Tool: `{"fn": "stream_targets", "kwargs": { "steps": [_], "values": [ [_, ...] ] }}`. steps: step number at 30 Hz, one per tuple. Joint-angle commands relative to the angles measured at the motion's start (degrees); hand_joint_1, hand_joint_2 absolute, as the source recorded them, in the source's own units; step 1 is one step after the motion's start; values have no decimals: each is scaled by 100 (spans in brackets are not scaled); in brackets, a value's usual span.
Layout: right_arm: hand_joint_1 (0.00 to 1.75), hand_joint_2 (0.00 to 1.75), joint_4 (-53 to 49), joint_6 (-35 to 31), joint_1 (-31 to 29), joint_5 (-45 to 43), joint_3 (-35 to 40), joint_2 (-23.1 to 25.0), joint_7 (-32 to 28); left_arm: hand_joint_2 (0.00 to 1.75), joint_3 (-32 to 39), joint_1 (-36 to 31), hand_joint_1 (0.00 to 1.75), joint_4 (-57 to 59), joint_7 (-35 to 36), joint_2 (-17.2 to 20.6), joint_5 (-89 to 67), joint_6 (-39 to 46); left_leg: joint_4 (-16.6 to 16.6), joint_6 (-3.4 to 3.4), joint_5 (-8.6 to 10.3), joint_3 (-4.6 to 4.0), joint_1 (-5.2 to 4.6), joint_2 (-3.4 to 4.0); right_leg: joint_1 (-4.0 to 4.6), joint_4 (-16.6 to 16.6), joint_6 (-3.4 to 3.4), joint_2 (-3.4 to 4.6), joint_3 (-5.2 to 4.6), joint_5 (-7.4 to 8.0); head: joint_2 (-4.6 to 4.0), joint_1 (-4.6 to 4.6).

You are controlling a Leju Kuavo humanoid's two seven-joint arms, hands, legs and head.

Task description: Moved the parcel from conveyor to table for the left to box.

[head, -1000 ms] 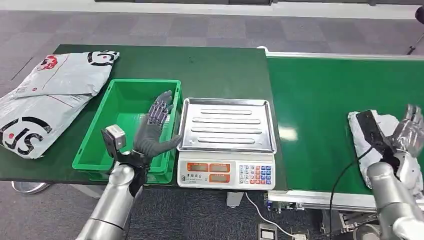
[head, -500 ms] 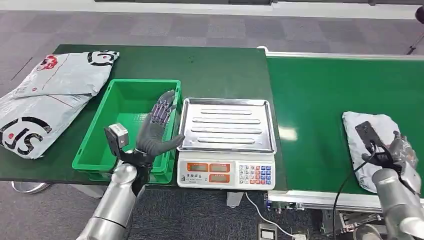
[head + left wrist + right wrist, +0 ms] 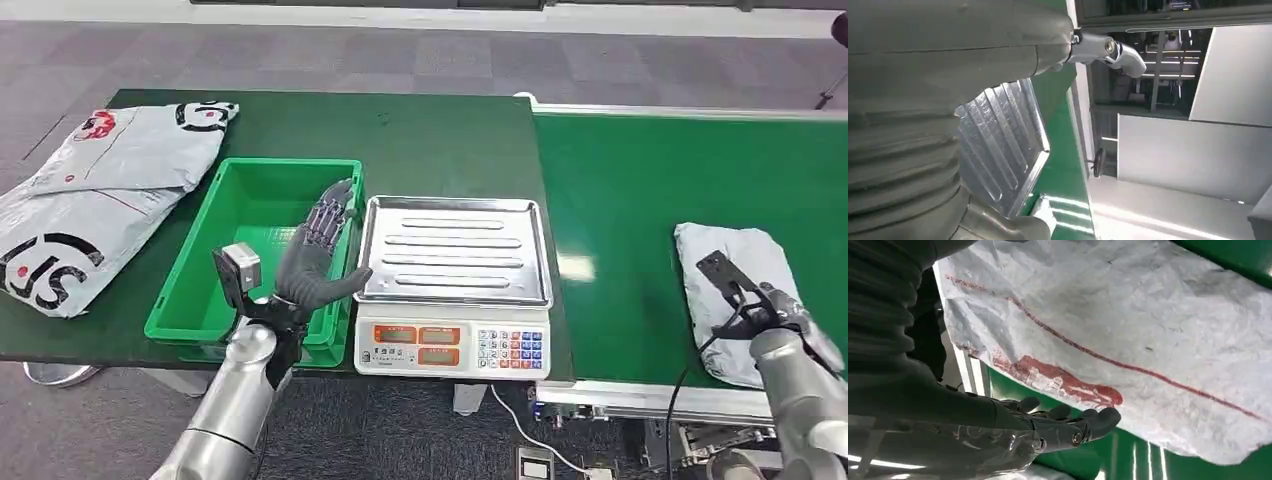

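The parcel [image 3: 728, 285] lies on the conveyor [image 3: 640, 190] at the lower right of the frame, long axis running from upper left to lower right. The right hand [image 3: 790, 320] sits at its near end, far closer than the left hand [image 3: 315, 255]; its fingers [image 3: 1068, 427] lie extended beside the parcel's edge, holding nothing. The parcel is a crumpled grey-white mailer with red print. The left hand's fingers lie close together over the green bin [image 3: 195, 290].

Scale [image 3: 455, 290] stands between conveyor [image 3: 640, 200] and green bin [image 3: 250, 250].
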Motion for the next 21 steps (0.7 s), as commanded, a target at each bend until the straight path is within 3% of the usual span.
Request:
{"fn": "stream_targets", "kwargs": {
  "steps": [1,8,21],
  "values": [
    [0,175,357,239,-303,121,-117,311,35,175,156,-143,0,246,24,92,0,-22,-10,-6,-8,26,3,33,6,-13,-13,22,19,2,0,0],
    [0,175,543,819,-230,-12,-291,348,-72,175,187,-138,0,248,24,69,-12,-107,-6,-5,-5,16,5,24,8,-10,-10,16,14,3,0,0],
    [0,175,544,982,-163,-177,-543,426,-102,175,207,-141,0,257,24,44,-21,-158,-12,-7,-7,27,6,28,9,-16,-15,17,23,2,0,0]
  ]
}}
